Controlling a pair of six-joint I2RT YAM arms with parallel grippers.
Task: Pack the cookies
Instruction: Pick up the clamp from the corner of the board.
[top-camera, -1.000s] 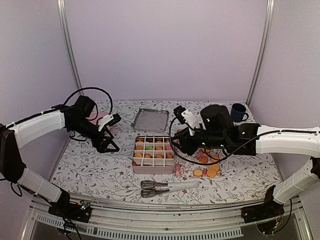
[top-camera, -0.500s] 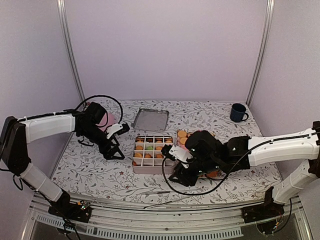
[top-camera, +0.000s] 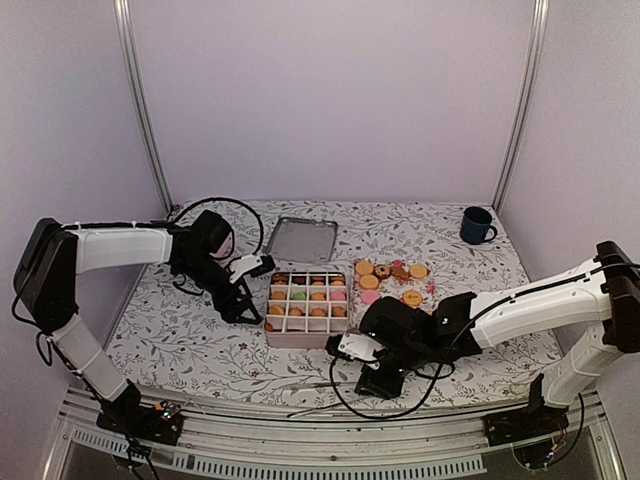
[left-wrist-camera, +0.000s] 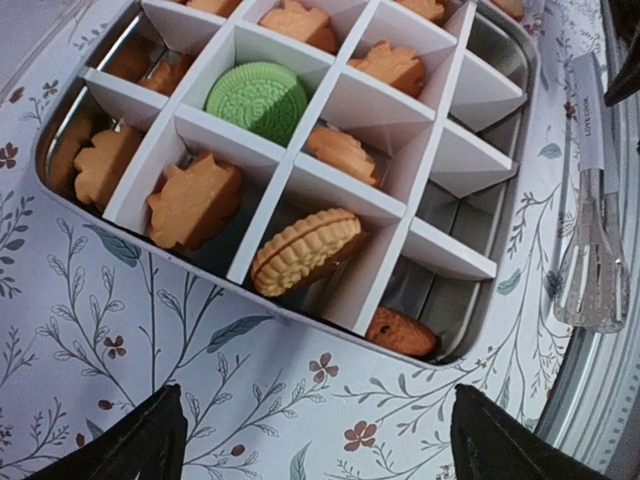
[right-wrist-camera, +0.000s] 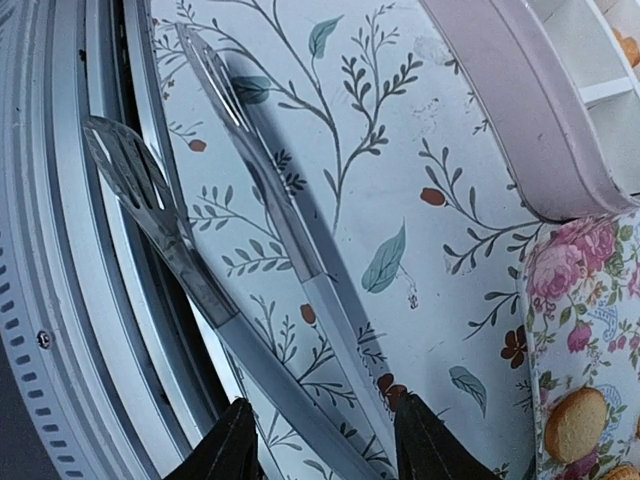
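Cookies (top-camera: 390, 272) lie on a floral plate (right-wrist-camera: 585, 290), and more fill the divided tin (top-camera: 305, 335). In the left wrist view the tin (left-wrist-camera: 300, 185) holds golden ones, a green cookie (left-wrist-camera: 258, 100) and a brown one (left-wrist-camera: 402, 332) in the corner. My left gripper (top-camera: 245, 295) hangs open over the cloth just beside that corner (left-wrist-camera: 315, 450), with nothing between its fingers. Low at the front edge, my right gripper (top-camera: 362, 385) sits on the clear tongs (top-camera: 320, 384). Both tong arms (right-wrist-camera: 165, 235) run between its fingers (right-wrist-camera: 330, 450), and the fingers are still open around them.
A metal lid tray (top-camera: 300, 238) lies behind the tin. A dark blue mug (top-camera: 477, 225) stands at the back right. The metal rail (right-wrist-camera: 60, 300) borders the table's near edge, and one tong arm reaches over it. Enclosure walls stand on three sides.
My right arm swung down from beside the tin to the front edge onto the tongs, which now lie spread nearer the rail. My left gripper moved right, up to the tin.
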